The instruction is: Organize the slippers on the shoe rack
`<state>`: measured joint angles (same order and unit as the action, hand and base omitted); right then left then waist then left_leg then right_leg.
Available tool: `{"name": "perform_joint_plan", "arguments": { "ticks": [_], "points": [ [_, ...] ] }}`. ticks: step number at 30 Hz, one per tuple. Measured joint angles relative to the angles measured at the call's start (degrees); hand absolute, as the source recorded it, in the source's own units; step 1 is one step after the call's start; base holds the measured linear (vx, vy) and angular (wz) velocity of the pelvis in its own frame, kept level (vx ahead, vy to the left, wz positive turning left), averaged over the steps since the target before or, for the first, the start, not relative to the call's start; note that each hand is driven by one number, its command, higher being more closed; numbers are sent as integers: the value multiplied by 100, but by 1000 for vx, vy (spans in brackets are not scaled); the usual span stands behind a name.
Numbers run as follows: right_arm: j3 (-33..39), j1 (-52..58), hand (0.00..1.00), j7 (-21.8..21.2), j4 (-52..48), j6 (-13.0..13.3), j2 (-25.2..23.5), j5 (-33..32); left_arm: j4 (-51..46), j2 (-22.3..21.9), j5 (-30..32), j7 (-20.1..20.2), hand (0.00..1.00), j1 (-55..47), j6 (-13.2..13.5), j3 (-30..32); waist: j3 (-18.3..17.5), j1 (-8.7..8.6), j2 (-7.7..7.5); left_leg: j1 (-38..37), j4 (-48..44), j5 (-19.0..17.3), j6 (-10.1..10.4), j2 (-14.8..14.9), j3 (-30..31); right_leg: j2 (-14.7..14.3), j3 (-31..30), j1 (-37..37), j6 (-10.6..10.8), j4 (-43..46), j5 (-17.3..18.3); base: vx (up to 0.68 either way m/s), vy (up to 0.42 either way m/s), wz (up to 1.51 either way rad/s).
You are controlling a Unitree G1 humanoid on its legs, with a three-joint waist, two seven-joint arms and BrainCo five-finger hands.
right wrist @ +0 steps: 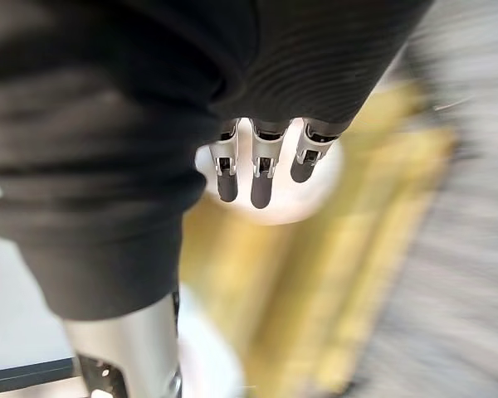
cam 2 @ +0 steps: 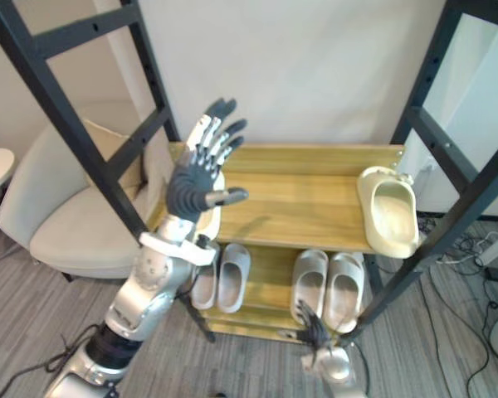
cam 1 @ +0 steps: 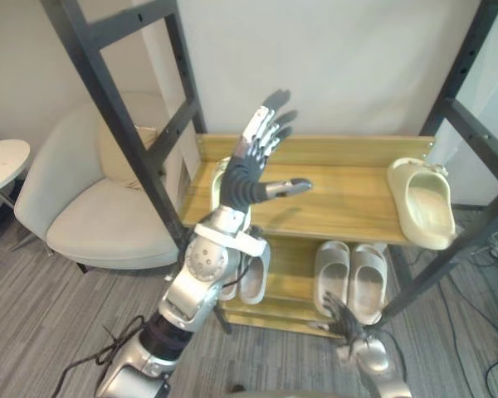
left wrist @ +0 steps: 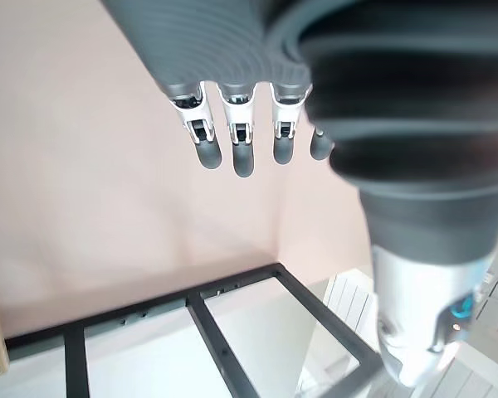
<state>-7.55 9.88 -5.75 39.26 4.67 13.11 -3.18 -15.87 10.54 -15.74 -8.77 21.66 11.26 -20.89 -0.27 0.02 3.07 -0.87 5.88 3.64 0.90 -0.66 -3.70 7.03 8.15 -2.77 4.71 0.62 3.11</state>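
Left eye view shows the right hand closest, low down in front of the shoe rack. Its fingers are straight and loose, and it holds nothing. In the right wrist view those fingers point at something pale on yellow wood, but it is too blurry to tell what. Just past that hand is the bottom shelf. A pale grey pair of slippers sits side by side on its right part. Another grey pair sits on its left part, partly hidden by the left arm. Higher up, the left hand is lifted over the left part of the top shelf. Its fingers are spread wide and it grips nothing. A cream slipper lies on the top shelf right behind that hand, mostly hidden. One more cream slipper lies at the right end of the top shelf, well apart from the first. To the left of the rack is a pale armchair. Behind it all is a plain wall.
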Motion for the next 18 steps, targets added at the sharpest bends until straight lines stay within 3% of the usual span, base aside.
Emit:
{"name": "perform_joint_plan", "arguments": {
  "ticks": [8,18],
  "points": [
    [-641,-384,0,129,-729,156,-687,-173,685,3,234,-136,0,646,-107,113,-8,-10,24,79,0,-7,10,25,-21,-25,-32,121,-15,-24,7,6,2,-1],
    [-625,-249,0,196,-717,134,-624,-135,1398,194,761,-394,0,709,-331,627,3,-82,8,191,-2,-8,8,14,-34,-24,-73,232,-9,-89,-31,16,5,-2]
  ]
}}
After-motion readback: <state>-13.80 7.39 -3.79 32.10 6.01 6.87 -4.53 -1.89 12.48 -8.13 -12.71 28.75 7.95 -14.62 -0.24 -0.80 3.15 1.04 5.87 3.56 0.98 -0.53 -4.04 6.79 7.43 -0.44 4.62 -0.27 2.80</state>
